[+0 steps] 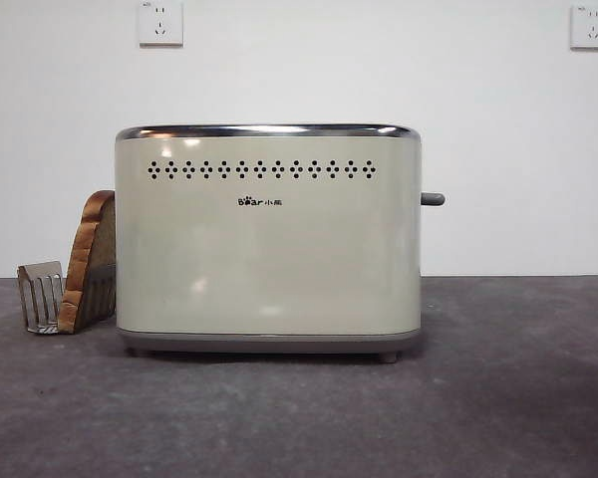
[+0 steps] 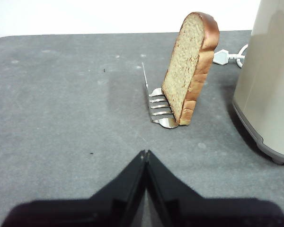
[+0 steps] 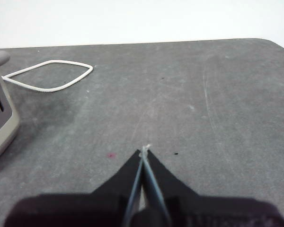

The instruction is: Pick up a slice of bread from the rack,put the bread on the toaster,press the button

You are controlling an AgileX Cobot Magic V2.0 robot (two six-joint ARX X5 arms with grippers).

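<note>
Two claws are mine, and both wait pressed together, holding nothing. My left gripper [image 2: 146, 152] hangs over bare bench, its jaws tip to tip, pointed toward the rack [image 2: 160, 108] but well apart from it. One slice of bread [image 2: 190, 66] stands in that rack, tilted, its crust side toward the toaster [image 1: 268, 239], just beside its narrow end. At the toaster's other narrow end the button [image 1: 433, 199] sticks out sideways. My right gripper [image 3: 145, 150] hovers near that end, over grey bench, with a white cord [image 3: 49, 75] looped toward the bench's far edge.
</note>
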